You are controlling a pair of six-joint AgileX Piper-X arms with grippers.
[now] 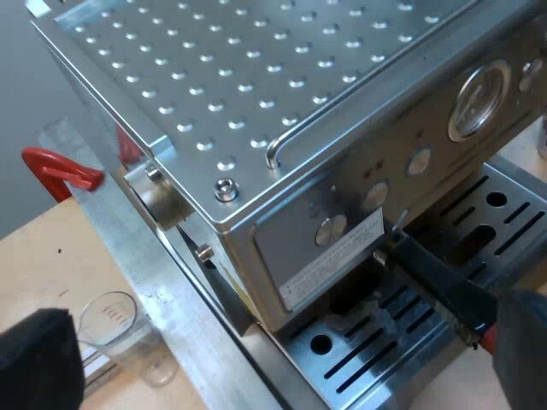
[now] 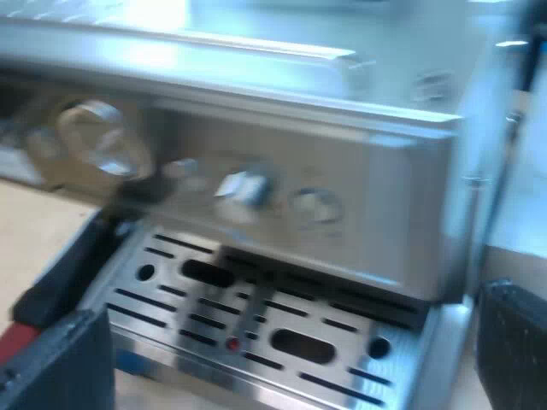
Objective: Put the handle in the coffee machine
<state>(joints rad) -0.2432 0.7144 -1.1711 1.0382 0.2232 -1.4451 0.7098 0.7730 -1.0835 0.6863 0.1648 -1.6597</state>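
Projecting from under the espresso machine [image 1: 256, 111]'s front, the handle [image 1: 436, 286] slants out over the drip tray [image 1: 359, 359]; its metal head is hidden, so seating cannot be confirmed. Its red end lies just beside 1 finger [image 1: 523, 350] of the left gripper [image 1: 282, 342]. The left gripper and the right gripper [image 2: 291, 342] both gape wide, holding nothing. The measuring glass [image 1: 115, 329] looks empty. Front label [image 1: 329, 265] print illegible.

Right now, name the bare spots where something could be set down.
Free: the machine's dimpled top; the drip tray's grate away from the handle; the wooden table beside the measuring glass. Crowded: under the machine's front, where the handle juts out.
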